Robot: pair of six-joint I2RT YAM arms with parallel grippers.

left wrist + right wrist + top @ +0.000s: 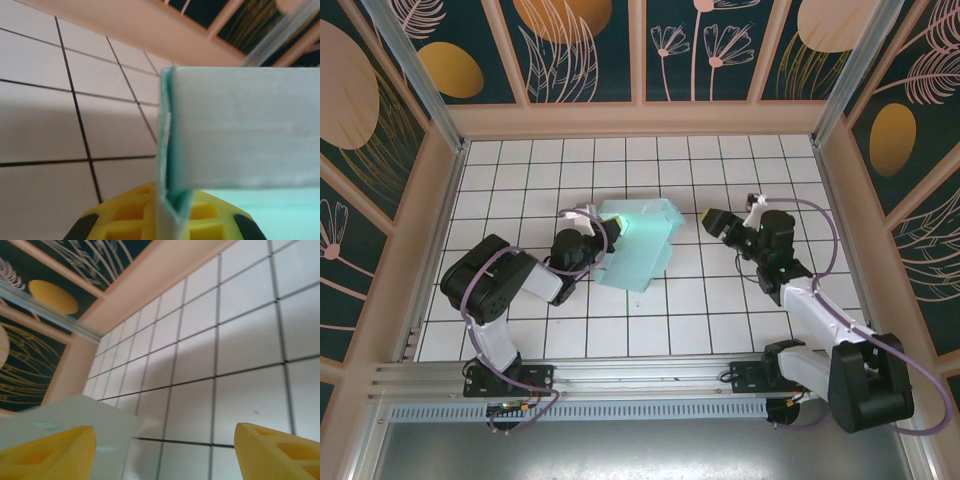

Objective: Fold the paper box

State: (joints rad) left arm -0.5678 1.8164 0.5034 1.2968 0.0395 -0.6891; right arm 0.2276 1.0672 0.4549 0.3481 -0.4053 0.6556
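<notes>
Paper box (638, 245) mid-tabletop was only partly folded; left gripper (598, 233) pinched one raised flap, right gripper (711, 222) gaped wide, empty.

No text, label, brand, number or sign can be read. The paper box (638, 245) is plain, the tiled surface (720, 320) bears only grid lines, and the wall panels (570, 50) bear painted plants.
</notes>
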